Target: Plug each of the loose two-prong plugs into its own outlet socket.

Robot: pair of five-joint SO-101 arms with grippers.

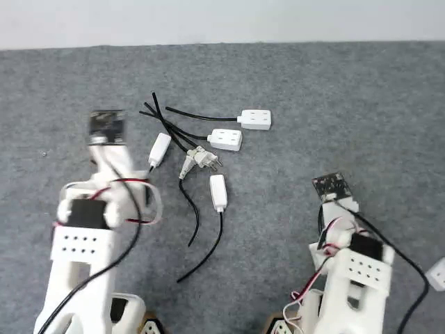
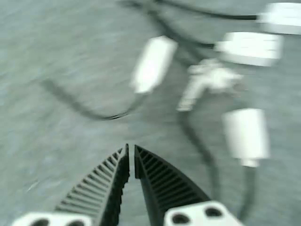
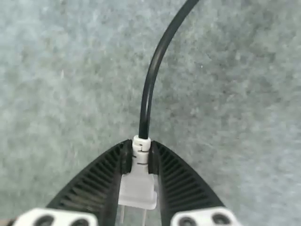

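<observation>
In the right wrist view my right gripper [image 3: 140, 146] is shut on a white two-prong plug [image 3: 138, 181], prongs toward the camera; its black cord [image 3: 155, 75] runs away over the grey carpet. My left gripper [image 2: 131, 149] is shut on nothing, short of the cable pile. Two white outlet sockets [image 1: 254, 119] [image 1: 225, 139] lie at the back of the pile. Two loose plugs [image 1: 198, 160] lie tangled just in front of them. A white oblong connector [image 1: 159, 149] lies left of the plugs and another [image 1: 217, 191] lies nearer the arms.
Black cords [image 1: 198, 229] trail from the pile toward the front between the two arms. The left arm [image 1: 104, 174] stands close beside the pile; the right arm [image 1: 348, 243] is well to its right. A small white object [image 1: 437, 273] sits at the right edge.
</observation>
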